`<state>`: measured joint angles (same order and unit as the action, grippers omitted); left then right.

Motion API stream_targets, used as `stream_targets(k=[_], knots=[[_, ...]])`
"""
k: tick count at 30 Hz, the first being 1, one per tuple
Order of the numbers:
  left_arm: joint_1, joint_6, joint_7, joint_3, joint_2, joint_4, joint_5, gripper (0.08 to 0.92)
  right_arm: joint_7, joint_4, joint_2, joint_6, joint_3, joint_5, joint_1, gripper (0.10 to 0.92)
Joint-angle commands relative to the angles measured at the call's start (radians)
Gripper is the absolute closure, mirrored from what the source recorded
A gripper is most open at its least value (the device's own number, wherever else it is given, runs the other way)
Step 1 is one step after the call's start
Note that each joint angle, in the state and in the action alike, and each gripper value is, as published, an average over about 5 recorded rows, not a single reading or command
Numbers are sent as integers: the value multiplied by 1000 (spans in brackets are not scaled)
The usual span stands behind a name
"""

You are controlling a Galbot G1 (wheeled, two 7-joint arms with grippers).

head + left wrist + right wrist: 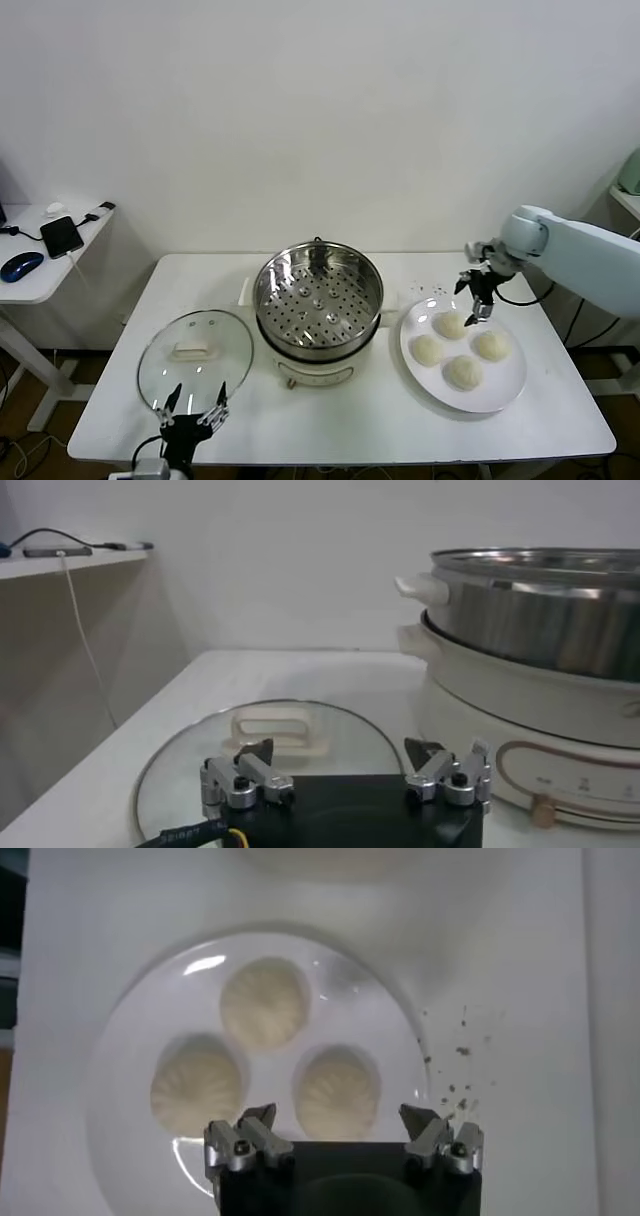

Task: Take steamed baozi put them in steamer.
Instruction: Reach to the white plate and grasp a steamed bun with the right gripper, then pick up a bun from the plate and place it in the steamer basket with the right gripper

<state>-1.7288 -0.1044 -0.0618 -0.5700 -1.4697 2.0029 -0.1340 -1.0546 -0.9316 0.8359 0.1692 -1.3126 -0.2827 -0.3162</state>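
The steel steamer [318,300] with its perforated tray stands mid-table, with no buns in it. Four cream-white baozi lie on a white plate [497,392] to its right; the nearest to my gripper is the far one [449,324]. My right gripper [476,312] is open and hovers just above the plate's far edge by that bun. In the right wrist view, three baozi show and one [338,1088] lies between the open right gripper [338,1120] fingers, lower down. My left gripper [196,398] is open and empty at the table's front left.
A glass lid [195,352] with a white handle lies left of the steamer, under my left gripper [340,755]; the steamer [540,610] is beside it. Dark crumbs [455,1063] speckle the table by the plate. A side table [40,250] with small devices stands far left.
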Motion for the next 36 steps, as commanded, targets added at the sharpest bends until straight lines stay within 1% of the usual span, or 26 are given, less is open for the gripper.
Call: stream_targets(k=[1,9,17,20,23,26,28,31,34,36], knots=[[0,1,1,2,-3,-9,4,177,7,87,47,18,17,45,61,203],[-2,9,-2,2,-9,-17,14,177,37,122,71,8,86,62,117,203],[-16,16,-2,1,-7,-6,14,177,44,102,74,21,109,76,144,205],[-19,17,-2,3,-7,0,14,177,47,96,72,26,113,88,144,244],[-20,16,-2,5,-8,5,15,177,55,86,68,30,119,97,141,313],[-23,17,-2,4,-8,11,15,177,56,57,55,33,118,98,122,342],[-26,17,-2,4,-7,16,15,177,49,18,37,35,94,80,83,344],[-31,19,-2,4,-6,26,15,177,28,-65,4,27,9,15,-47,344],[-34,17,-2,7,-8,38,16,177,-2,-116,5,-19,-104,-76,-240,344],[-35,15,-2,11,-10,44,18,177,-25,-126,38,-78,-178,-142,-384,341]])
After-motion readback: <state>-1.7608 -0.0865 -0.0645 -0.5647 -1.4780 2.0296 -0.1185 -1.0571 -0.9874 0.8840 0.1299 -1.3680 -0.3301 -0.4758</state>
